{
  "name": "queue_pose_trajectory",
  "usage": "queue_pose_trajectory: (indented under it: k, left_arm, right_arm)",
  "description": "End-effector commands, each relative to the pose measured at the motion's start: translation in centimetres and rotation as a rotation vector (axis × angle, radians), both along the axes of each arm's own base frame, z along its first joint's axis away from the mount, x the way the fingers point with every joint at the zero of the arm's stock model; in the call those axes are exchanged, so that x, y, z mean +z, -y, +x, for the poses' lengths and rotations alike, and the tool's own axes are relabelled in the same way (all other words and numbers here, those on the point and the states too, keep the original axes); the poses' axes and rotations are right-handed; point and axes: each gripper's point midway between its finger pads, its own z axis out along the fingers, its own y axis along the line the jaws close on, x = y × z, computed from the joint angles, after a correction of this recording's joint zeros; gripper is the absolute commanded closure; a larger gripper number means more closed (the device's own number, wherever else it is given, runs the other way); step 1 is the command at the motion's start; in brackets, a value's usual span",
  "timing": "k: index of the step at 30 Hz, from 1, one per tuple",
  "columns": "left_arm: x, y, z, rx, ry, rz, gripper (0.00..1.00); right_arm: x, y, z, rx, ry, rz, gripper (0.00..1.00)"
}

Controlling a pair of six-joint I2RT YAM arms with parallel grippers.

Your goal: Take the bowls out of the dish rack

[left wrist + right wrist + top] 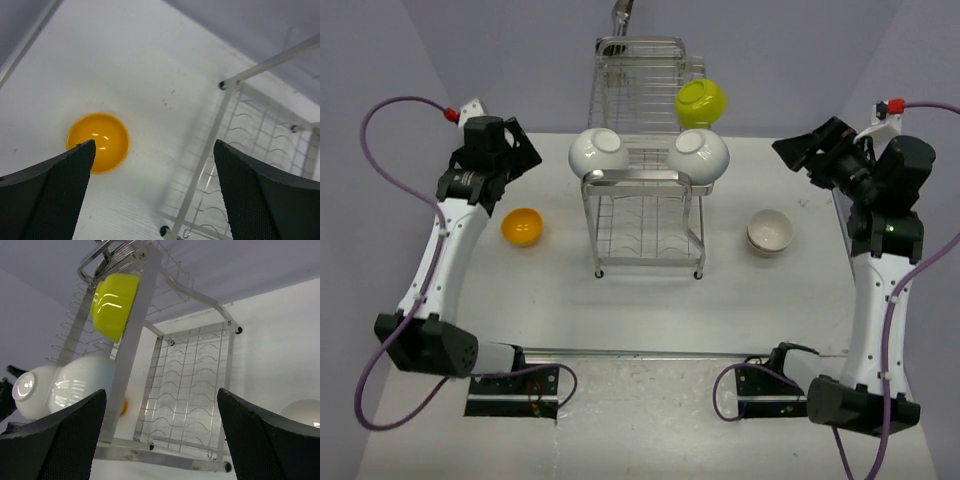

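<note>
The chrome dish rack [645, 215] stands mid-table. Two white bowls [598, 152] [701, 153] rest on their sides on its upper tier, and a lime green bowl [701, 101] sits higher at its back right. An orange bowl [522, 226] lies on the table left of the rack. A white bowl [770, 232] stands on the table to the right. My left gripper [528, 152] hangs open above the orange bowl [100, 141], holding nothing. My right gripper [798, 158] is open and empty, facing the rack [131, 345], the green bowl [116, 304] and a white bowl [82, 382].
The rack's front leg [202, 150] stands just right of the left gripper's [154, 145] line of sight. The white bowl on the table [302, 412] shows at the right edge of the right wrist view, beside the right gripper [161, 392]. Purple walls close in the table.
</note>
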Motion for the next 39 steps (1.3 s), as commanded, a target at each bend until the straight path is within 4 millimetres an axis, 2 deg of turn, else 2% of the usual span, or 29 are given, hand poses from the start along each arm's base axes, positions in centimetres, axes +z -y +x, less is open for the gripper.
queue_pose_trajectory:
  k: [1, 2, 5, 6, 7, 8, 9, 10, 12, 15, 18, 19, 20, 22, 25, 29, 33, 39]
  left_arm:
    - [6.4, 0.3, -3.2, -0.034, 0.158, -0.015, 0.00]
    - [6.8, 0.2, -3.9, -0.034, 0.170, -0.017, 0.00]
    - [9.3, 0.5, -6.4, -0.068, 0.265, -0.037, 0.00]
    - [10.2, 1.0, -6.9, -0.102, 0.301, -0.049, 0.00]
    - [11.4, 1.2, -8.2, -0.126, 0.346, -0.048, 0.00]
    - [11.7, 1.3, -8.8, -0.144, 0.358, -0.046, 0.00]
    - [12.1, 1.9, -9.2, -0.183, 0.374, -0.052, 0.00]
    - [12.7, 2.0, -10.1, -0.209, 0.396, -0.032, 0.00]
    - [12.5, 1.8, -11.0, -0.218, 0.389, -0.014, 0.00]
    - [13.4, 1.6, -12.7, -0.238, 0.429, 0.021, 0.00]
    - [14.2, 1.6, -13.7, -0.256, 0.465, 0.037, 0.00]
    - [14.3, 1.5, -13.9, -0.258, 0.471, 0.045, 0.00]
    - [14.3, 1.5, -14.0, -0.261, 0.473, 0.055, 0.00]
    - [14.2, 1.3, -14.0, -0.254, 0.467, 0.061, 0.00]
    - [14.1, 0.4, -14.4, -0.195, 0.466, 0.059, 0.00]
    - [15.4, -0.8, -15.7, -0.126, 0.523, 0.063, 0.00]
    - [16.1, -0.7, -16.0, -0.135, 0.545, 0.059, 0.00]
    - [15.5, -0.3, -15.6, -0.159, 0.526, 0.060, 0.00]
  right_arm:
    - [2.2, -0.9, 1.1, 0.138, 0.072, 0.139, 0.09]
    - [3.0, -1.0, 2.4, 0.177, 0.100, 0.193, 0.10]
    - [4.1, -2.2, 3.2, 0.347, 0.153, 0.302, 0.11]
    - [2.8, -2.0, 4.7, 0.374, 0.128, 0.344, 0.12]
    - [4.4, -2.4, 4.5, 0.439, 0.191, 0.376, 0.13]
    - [4.1, -2.9, 4.2, 0.516, 0.180, 0.388, 0.15]
    - [2.7, -2.6, 5.8, 0.543, 0.147, 0.429, 0.17]
    - [2.7, -3.0, 5.9, 0.585, 0.146, 0.445, 0.19]
    - [3.3, -3.8, 5.7, 0.682, 0.152, 0.444, 0.20]
    - [1.3, -4.5, 8.1, 0.740, 0.094, 0.492, 0.21]
    - [1.4, -5.0, 8.9, 0.764, 0.095, 0.509, 0.21]
    - [0.6, -5.1, 9.7, 0.770, 0.079, 0.524, 0.21]
    - [1.3, -5.8, 9.4, 0.804, 0.092, 0.526, 0.21]
    - [0.9, -6.3, 10.1, 0.834, 0.089, 0.551, 0.21]
    - [1.8, -7.3, 9.9, 0.880, 0.107, 0.552, 0.21]
    - [1.9, -8.0, 10.1, 0.878, 0.101, 0.557, 0.21]
    - [1.3, -8.9, 10.5, 0.862, 0.108, 0.587, 0.21]
    - [0.6, -8.6, 11.5, 0.758, 0.169, 0.664, 0.22]
